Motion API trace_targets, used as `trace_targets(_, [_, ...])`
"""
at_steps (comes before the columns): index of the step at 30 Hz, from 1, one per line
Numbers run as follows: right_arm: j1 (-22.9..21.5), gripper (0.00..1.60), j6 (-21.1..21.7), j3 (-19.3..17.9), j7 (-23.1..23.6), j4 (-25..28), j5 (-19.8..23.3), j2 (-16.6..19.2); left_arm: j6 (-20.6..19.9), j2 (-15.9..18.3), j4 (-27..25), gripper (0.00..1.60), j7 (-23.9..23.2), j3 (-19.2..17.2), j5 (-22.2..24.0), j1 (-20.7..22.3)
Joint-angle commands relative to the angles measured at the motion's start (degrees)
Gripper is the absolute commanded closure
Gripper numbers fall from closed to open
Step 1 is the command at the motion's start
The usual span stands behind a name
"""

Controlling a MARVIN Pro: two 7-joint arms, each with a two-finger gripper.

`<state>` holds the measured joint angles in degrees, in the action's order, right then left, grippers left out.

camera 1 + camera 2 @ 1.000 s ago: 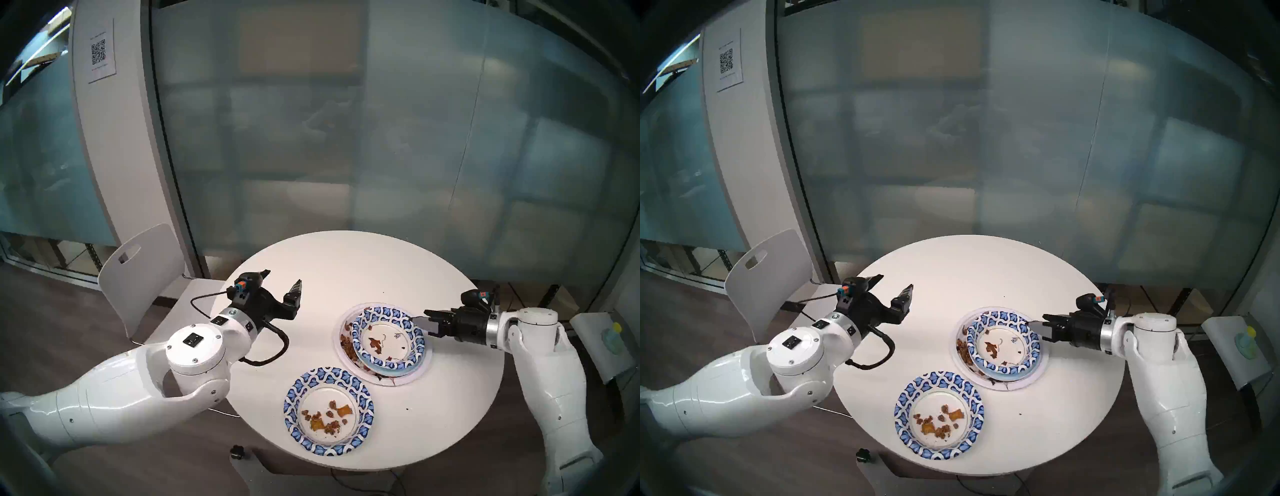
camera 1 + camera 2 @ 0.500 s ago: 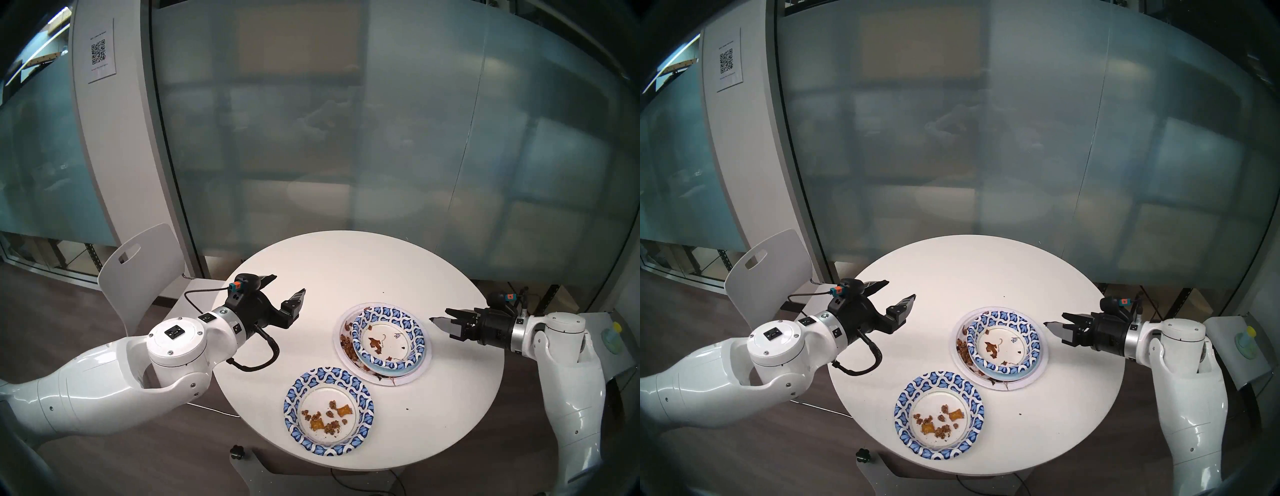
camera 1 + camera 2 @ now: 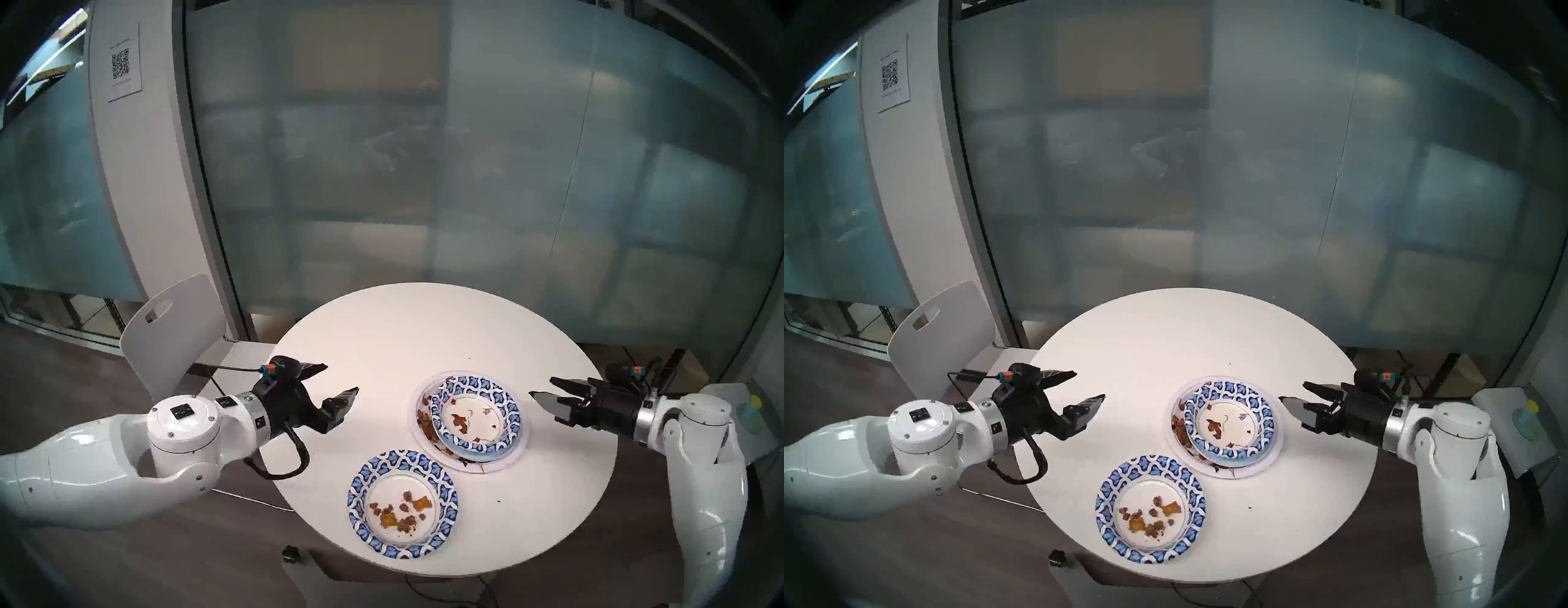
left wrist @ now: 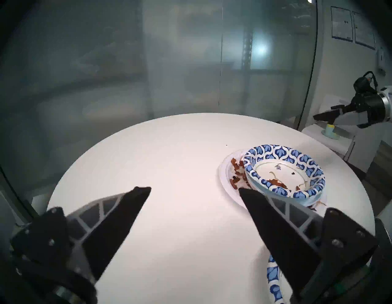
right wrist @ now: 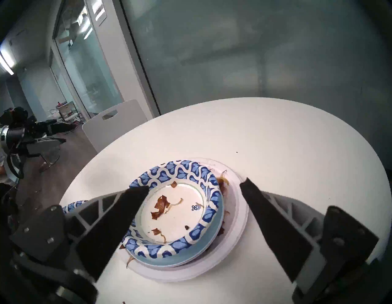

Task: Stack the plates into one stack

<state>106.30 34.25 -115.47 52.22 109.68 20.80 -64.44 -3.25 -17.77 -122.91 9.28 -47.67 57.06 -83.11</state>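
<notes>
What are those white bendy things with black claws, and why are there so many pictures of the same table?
They are a robot's two arms. Each ends in a gripper: the left gripper and the right gripper, both with jaws open and empty. Two pictures come from cameras on its head, two from its wrists. On the round white table sits a stack of paper plates, topped by a blue-patterned one, and one separate blue-patterned paper plate with brown crumbs. That one is not yet on the stack.

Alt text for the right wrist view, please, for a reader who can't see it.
A blue-patterned plate with brown scraps tops a stack of plates on a round white table, seen between the open right gripper. The left gripper and a white chair show beyond.
</notes>
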Motion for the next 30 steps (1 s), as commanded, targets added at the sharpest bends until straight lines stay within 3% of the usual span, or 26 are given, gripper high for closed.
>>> trace_targets(1, [5.99,0.00,-3.74,-2.86,-1.60,6.70,0.00,-4.98,3.73,4.99,-1.71,0.00,-1.58,-0.07,0.33,-2.57])
trace_targets(8, [11.08,0.00,-5.32,-5.67,-2.05,9.40,0.23,-8.09,5.13,7.29,-2.26,0.00,-3.52,0.68,5.07,-4.72])
trace_targets(15, [12.28,0.00,-6.54,-6.26,-2.56,10.50,0.28,-9.54,6.19,9.34,-4.36,0.00,-3.70,1.16,8.20,-6.41])
trace_targets(25, [11.81,0.00,-6.60,-5.61,-2.92,11.08,0.40,-9.71,2.88,9.03,-3.15,0.00,-7.02,2.44,11.14,-6.56])
trace_targets(30, [11.70,0.00,-6.67,-5.54,-3.05,11.20,0.44,-9.97,0.62,7.54,-2.58,0.00,-7.70,2.92,9.88,-6.25])
